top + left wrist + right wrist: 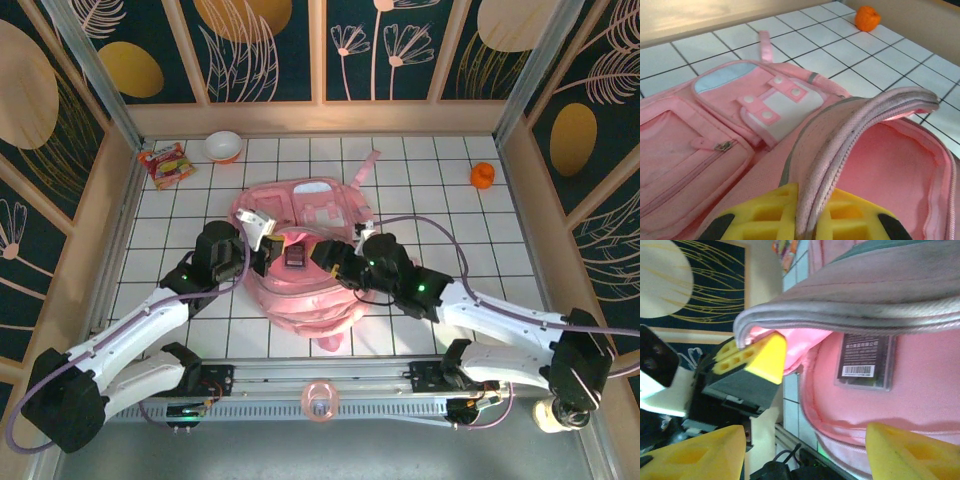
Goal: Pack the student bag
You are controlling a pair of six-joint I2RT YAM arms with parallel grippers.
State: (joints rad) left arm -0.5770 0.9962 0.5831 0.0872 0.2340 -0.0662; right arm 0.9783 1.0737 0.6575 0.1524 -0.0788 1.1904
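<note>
A white tiled tabletop [440, 200] with dark grid lines is sitting boxed in by wooden-framed walls painted with pale flowers on dark blue. In the middle of it the student bag [310, 205], a big soft pink fabric backpack with pale panels, is lying with its zipped front pockets facing up. Its long axis is running from the arms' side toward the far wall. At the bag's left side the left gripper [262, 235] is pinching the grey-pink zip-edged rim between its yellow fingers and lifting it, so the mouth is gaping. At the bag's right side the right gripper [335, 262] is hovering with its yellow fingers spread wide and nothing between them, pointing across into that opening. Just ahead of it, a dark flat rectangular packet with a white barcode label [865, 362] is lying on the pink lining inside. To my eye, anything going in next is having to slide under the raised rim from the bag's right, and the free right arm is the one placed for it. A small round orange thing [482, 175] is waiting well off the bag's far right.
</note>
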